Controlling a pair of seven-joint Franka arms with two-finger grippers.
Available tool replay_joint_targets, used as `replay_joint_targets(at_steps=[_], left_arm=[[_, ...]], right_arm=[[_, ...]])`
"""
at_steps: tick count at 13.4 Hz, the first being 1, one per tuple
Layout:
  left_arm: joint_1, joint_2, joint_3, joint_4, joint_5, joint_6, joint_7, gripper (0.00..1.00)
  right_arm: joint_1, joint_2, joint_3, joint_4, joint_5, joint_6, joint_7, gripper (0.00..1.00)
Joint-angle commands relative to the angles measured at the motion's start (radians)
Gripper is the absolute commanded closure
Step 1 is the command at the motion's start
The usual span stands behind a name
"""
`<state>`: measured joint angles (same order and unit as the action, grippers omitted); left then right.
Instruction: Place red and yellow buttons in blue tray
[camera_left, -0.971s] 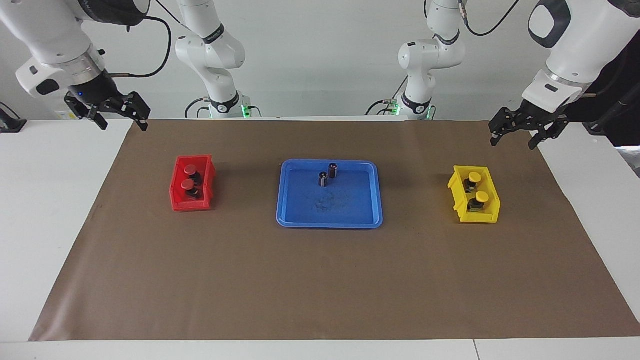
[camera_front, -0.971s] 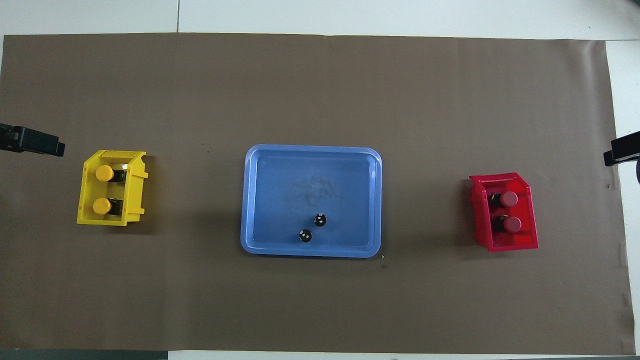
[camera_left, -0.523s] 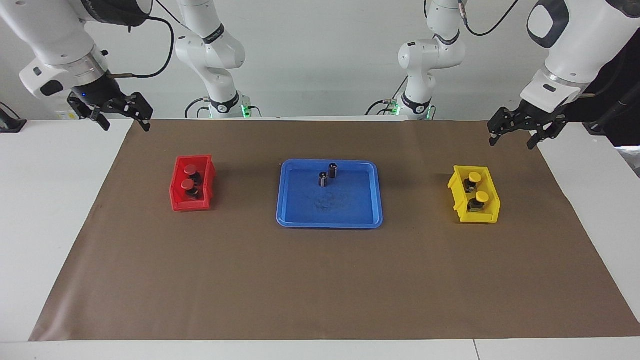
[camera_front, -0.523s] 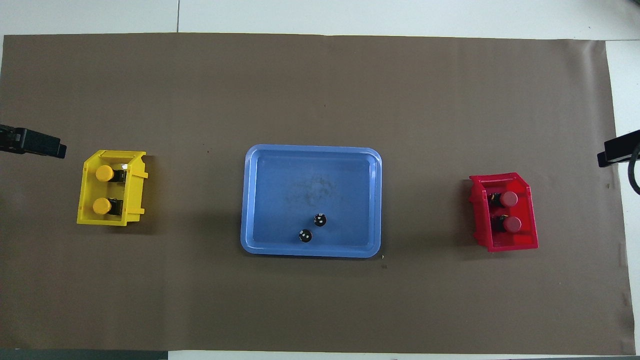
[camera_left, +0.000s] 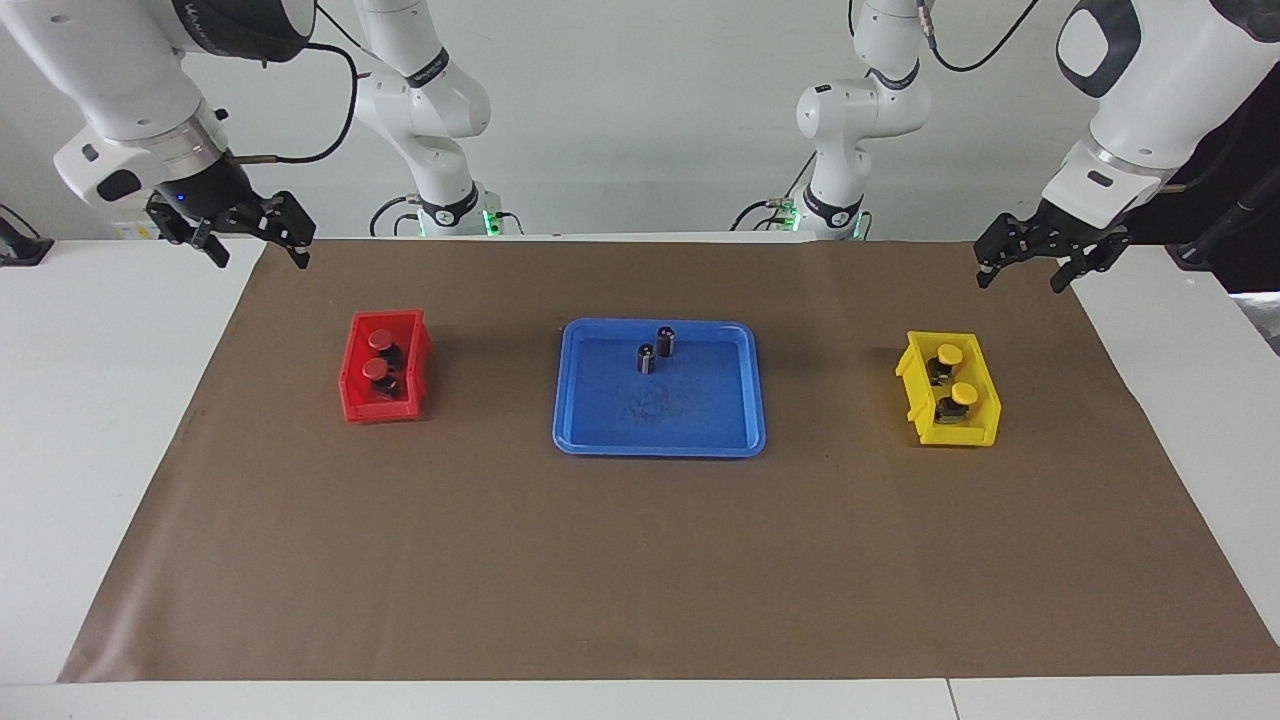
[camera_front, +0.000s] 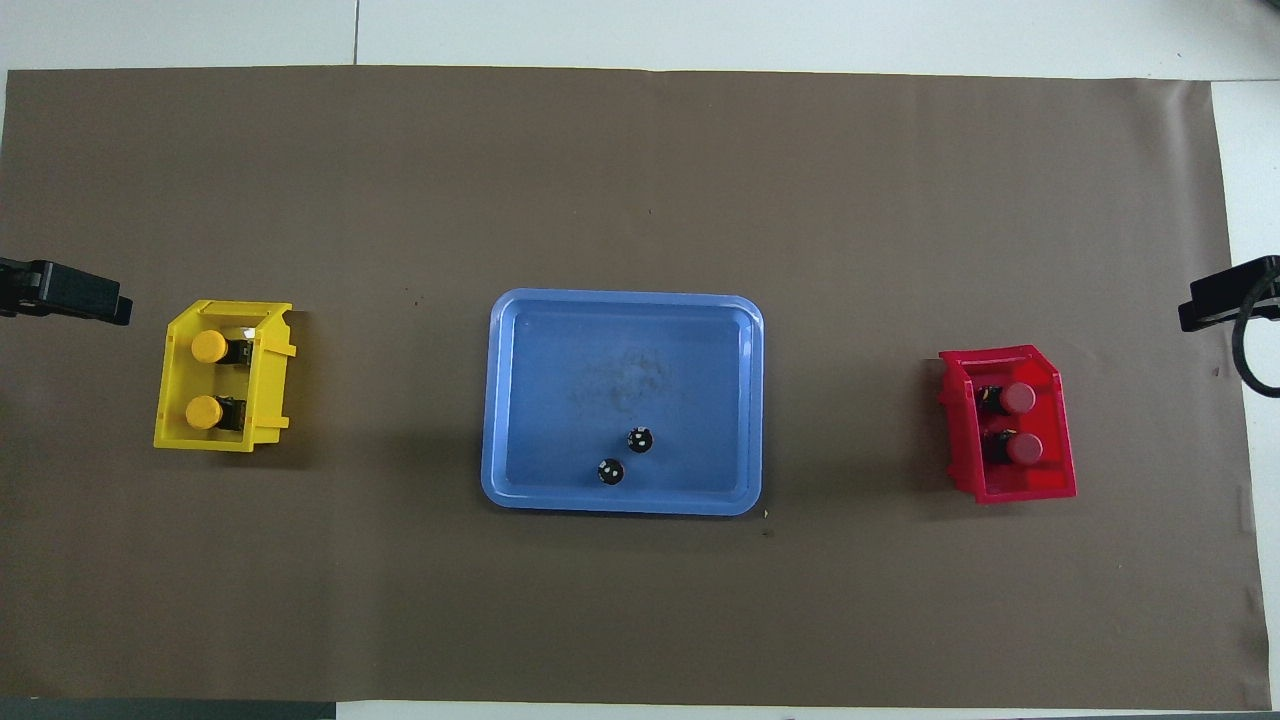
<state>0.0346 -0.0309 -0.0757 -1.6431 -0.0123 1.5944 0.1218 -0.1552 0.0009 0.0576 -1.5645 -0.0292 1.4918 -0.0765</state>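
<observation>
Only the right tool has crept inward over the last second, and nothing else on the tabletop (camera_left: 100, 400) has stirred. The right tool (camera_left: 255, 238), fingers apart and empty, has slid from the paper's corner toward the red bin (camera_left: 352, 395) but hangs high over the brown paper (camera_left: 640, 560) short of it. The left tool (camera_left: 1030, 262), likewise apart and empty, has stayed nearly still by the yellow bin (camera_left: 975, 432), also well above it. I judge this to be the opening approach: the right arm heading for its own bin, with no pick begun.

The two red buttons (camera_left: 378, 355) lie in the red bin, the two yellow buttons (camera_left: 955, 372) in the yellow bin, so all four have yet to reach the blue tray (camera_left: 700, 440) midway between the bins. That tray holds only two dark cylinders (camera_left: 656, 350) near its robot-side rim.

The facing view shows the tools' height and spread fingers; the overhead view shows only a dark tip at each edge, but reveals that the buttons stand upright, the black bodies showing toward the tray, and that pale dots mark the cylinders' tops.
</observation>
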Motion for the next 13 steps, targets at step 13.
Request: replay_joint_targets(at_steps=[13], left_arm=[[0.051, -0.070, 0.001, -0.311, 0.009, 0.289, 0.052, 0.04]], right_arm=[[0.031, 0.028, 0.008, -0.532, 0.057, 0.617, -0.002, 0.30]])
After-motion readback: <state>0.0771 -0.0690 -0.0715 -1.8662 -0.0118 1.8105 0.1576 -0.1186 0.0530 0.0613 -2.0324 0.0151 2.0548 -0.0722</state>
